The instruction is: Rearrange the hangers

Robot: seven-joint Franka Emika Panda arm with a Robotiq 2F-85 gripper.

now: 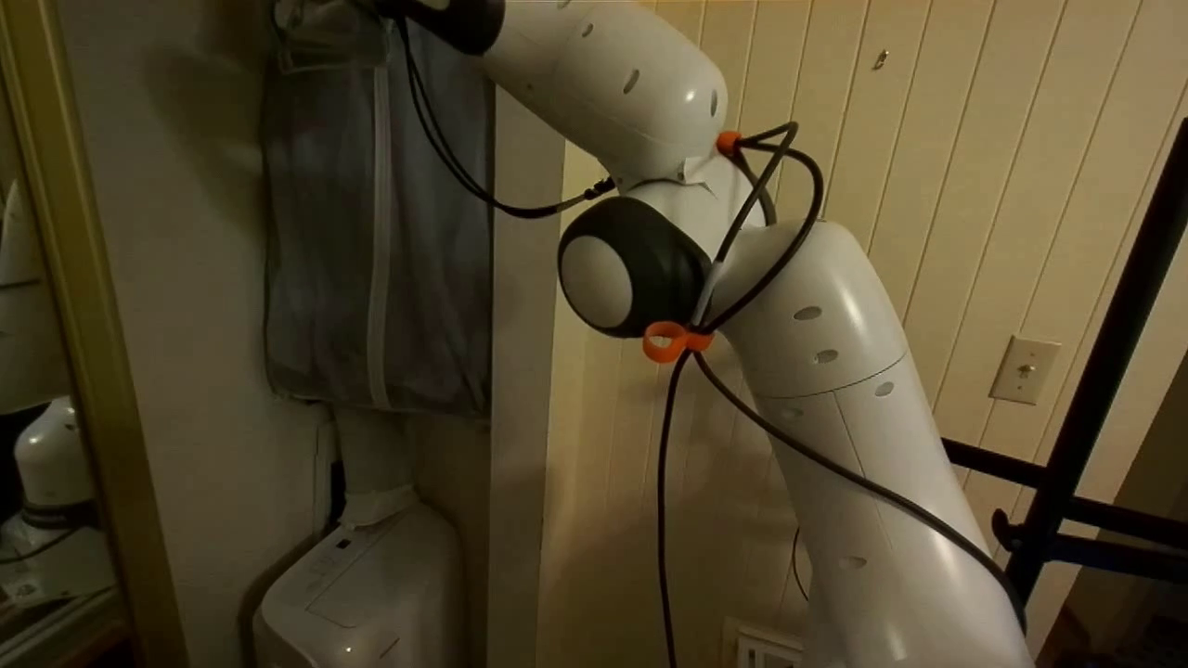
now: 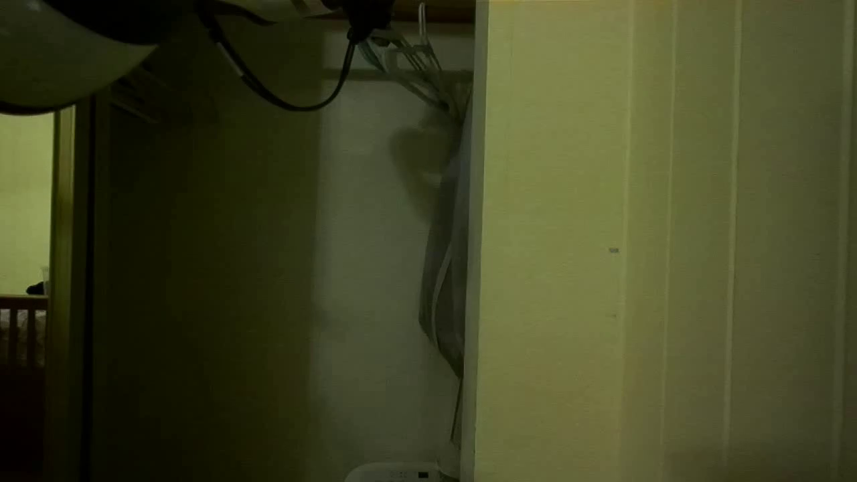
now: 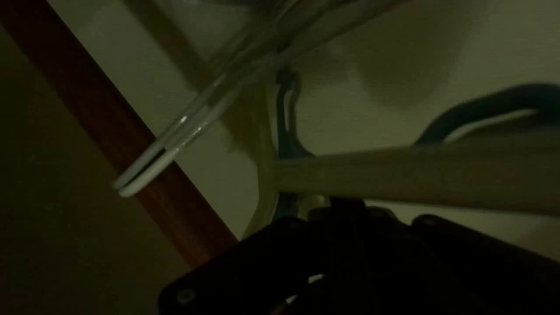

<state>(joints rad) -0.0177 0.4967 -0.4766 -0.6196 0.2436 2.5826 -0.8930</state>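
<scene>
Dimly, the gripper (image 3: 348, 205) shows right among the hangers (image 3: 415, 175), but I can't tell whether it's clenched on one or released; a clear hanger (image 3: 183, 142) crosses the brown rod (image 3: 87, 92), a blue hanger (image 3: 286, 146) sits nearby, and in an exterior view the grey fabric panel (image 2: 454, 268) hangs below them
</scene>
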